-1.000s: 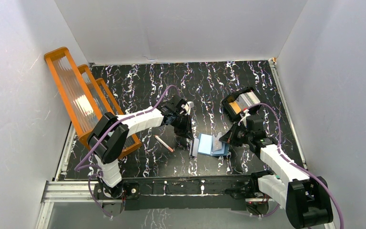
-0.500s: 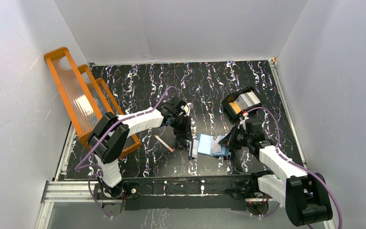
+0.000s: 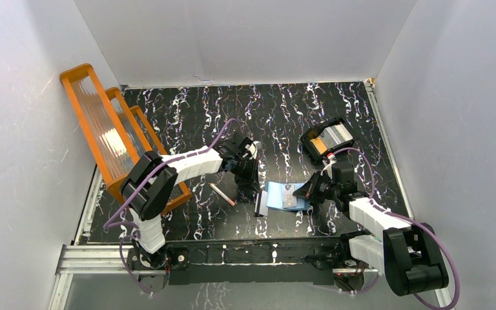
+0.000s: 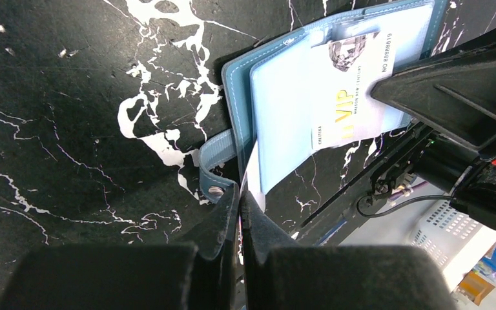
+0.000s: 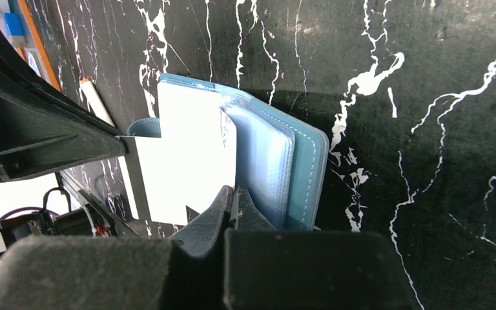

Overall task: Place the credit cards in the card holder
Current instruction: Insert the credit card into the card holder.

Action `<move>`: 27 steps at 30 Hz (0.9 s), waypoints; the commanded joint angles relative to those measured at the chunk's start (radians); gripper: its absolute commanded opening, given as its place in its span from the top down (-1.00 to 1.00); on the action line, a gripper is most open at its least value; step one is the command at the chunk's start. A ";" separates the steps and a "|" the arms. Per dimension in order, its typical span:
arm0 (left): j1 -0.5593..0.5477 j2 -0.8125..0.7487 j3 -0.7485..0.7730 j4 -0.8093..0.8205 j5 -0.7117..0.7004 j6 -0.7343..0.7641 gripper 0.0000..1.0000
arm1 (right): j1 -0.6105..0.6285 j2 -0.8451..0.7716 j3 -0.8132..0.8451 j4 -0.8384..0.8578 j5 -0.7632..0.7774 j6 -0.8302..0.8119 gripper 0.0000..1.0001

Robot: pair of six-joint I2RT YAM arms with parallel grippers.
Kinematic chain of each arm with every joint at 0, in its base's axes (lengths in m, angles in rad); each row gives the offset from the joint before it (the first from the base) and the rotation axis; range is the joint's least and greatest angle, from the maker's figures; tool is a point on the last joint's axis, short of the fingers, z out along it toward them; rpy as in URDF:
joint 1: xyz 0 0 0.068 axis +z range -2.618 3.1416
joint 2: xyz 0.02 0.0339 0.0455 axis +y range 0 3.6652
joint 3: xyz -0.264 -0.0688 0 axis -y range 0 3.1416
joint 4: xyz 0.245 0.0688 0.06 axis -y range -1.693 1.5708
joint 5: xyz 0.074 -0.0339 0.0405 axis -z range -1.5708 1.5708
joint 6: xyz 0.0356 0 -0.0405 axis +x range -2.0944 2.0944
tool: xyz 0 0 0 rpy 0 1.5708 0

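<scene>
The teal card holder (image 3: 283, 197) lies open on the table, its light blue inner pages up. My left gripper (image 3: 256, 194) is shut on a white card with a black stripe at the holder's left edge, by the snap tab (image 4: 214, 171). My right gripper (image 3: 307, 192) is shut on the edge of a white credit card (image 5: 187, 155) marked VIP (image 4: 349, 90), which lies flat over the open pages (image 4: 278, 123). How far it sits inside a pocket I cannot tell. More credit cards, orange and silver, lie in the black tray (image 3: 326, 141).
A big orange ribbed rack (image 3: 113, 139) stands along the left side. A thin pink stick (image 3: 222, 194) lies just left of the left gripper, also in the right wrist view (image 5: 95, 100). The table's front edge is close in front of the holder.
My right gripper has moved down and left, bringing the white card from tilted up to flat across the holder's pages. The left gripper has stayed shut on a black-striped white card at the holder's left edge.
</scene>
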 commanded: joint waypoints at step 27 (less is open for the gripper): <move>0.006 0.034 -0.039 0.015 0.000 0.003 1.00 | -0.001 -0.032 -0.186 0.236 0.069 0.261 1.00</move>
